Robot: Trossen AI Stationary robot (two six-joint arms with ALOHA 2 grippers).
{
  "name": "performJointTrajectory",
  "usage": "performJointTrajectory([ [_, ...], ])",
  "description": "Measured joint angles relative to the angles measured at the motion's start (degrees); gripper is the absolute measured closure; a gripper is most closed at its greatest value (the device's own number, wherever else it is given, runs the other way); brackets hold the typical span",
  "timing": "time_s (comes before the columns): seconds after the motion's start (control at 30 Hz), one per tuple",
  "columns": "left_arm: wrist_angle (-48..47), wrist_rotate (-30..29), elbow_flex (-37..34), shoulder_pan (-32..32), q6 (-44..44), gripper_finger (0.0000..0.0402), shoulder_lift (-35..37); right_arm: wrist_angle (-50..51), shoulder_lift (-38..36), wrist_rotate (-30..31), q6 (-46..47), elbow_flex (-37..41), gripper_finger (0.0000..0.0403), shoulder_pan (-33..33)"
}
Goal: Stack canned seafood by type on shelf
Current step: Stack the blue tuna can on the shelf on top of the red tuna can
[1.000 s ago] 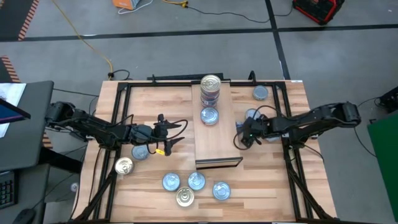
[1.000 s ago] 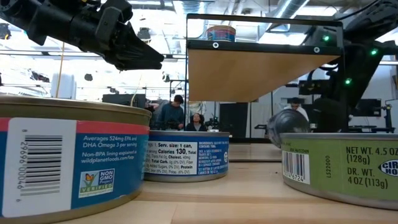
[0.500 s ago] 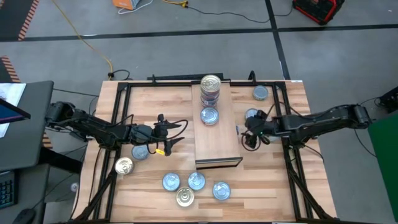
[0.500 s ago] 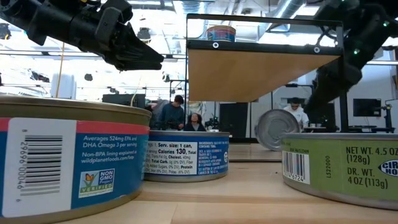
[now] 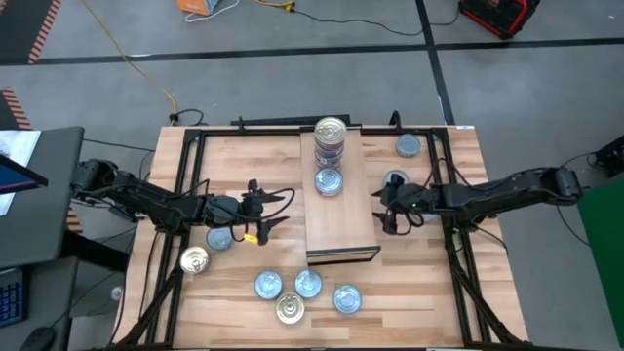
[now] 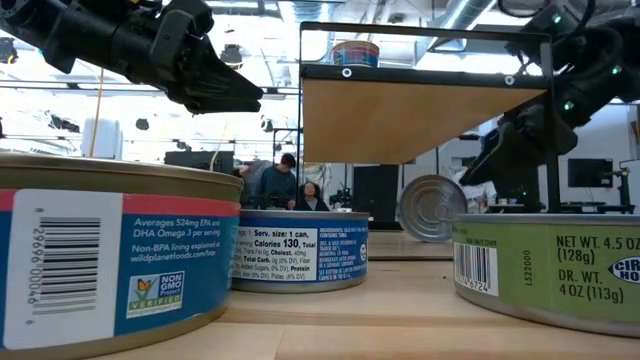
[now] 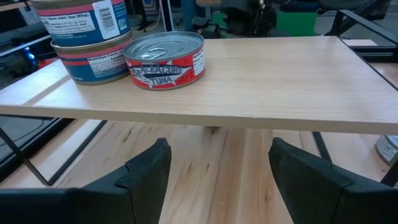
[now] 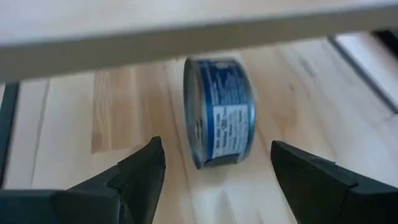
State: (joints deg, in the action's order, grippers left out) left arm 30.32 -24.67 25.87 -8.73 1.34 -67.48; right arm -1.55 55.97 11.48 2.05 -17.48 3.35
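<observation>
Item 1, shelf (image 5: 341, 219): light-wood board at the worktop's (image 5: 429, 292) centre, running 12 to 6 o'clock. It carried a stack of tins (image 5: 331, 144) at its 12 o'clock end, silver-topped tin uppermost, and a single tuna tin (image 7: 165, 59) just at 6 o'clock of the stack; I judged the second pile barely begun.

Item 2, right pincer (image 5: 386, 207): at 3 o'clock of the shelf, low beside its edge, fingers spread wide and holding nothing. A blue tin on edge (image 8: 219, 112) stood on the worktop between and beyond the fingertips, under the shelf's overhang (it looked liable to roll). I read the pincer as lined up to take it.

Item 3, left pincer (image 5: 261, 207): at 9 o'clock of the shelf, parted and empty, pointed at the shelf, waiting. A blue-topped tin (image 5: 220, 237) lay just beside it.

Item 4, loose stock: a gold-topped tin (image 5: 194, 259) at 8 o'clock, a cluster of tins (image 5: 302, 291) at 6 o'clock, one blue-topped tin (image 5: 409, 146) at 1 o'clock. All unsorted.
</observation>
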Motion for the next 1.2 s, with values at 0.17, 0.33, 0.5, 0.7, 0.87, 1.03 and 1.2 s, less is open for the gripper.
performJointTrajectory([
  [0.17,0.0,0.0,0.0,0.0,0.0,0.0143,0.0,-6.1,2.9,-3.0,-0.9,1.7,0.0085,2.0],
  [0.33,0.1,0.0,0.0,0.0,0.0,0.0143,0.0,-14.9,7.9,-7.9,-2.1,2.5,0.0085,4.8],
  [0.5,0.0,0.0,0.0,0.0,0.0,0.0143,0.0,-21.1,13.7,-10.6,-2.5,2.6,0.0085,6.3],
  [0.7,-0.1,0.0,0.0,0.0,-0.1,0.0143,0.0,-25.4,18.3,-11.7,-2.5,2.6,0.0109,6.2],
  [0.87,-0.2,0.0,0.0,0.0,-0.2,0.0143,0.0,-26.4,20.6,-11.8,-2.1,2.6,0.0183,6.2],
  [1.03,-1.0,0.0,0.0,0.0,0.3,0.0143,0.0,-23.3,19.5,-11.8,-1.2,2.5,0.0242,6.2],
  [1.2,-1.1,0.0,0.0,0.0,0.6,0.0143,0.0,-11.3,12.1,-11.7,-0.4,2.5,0.0242,6.2],
])
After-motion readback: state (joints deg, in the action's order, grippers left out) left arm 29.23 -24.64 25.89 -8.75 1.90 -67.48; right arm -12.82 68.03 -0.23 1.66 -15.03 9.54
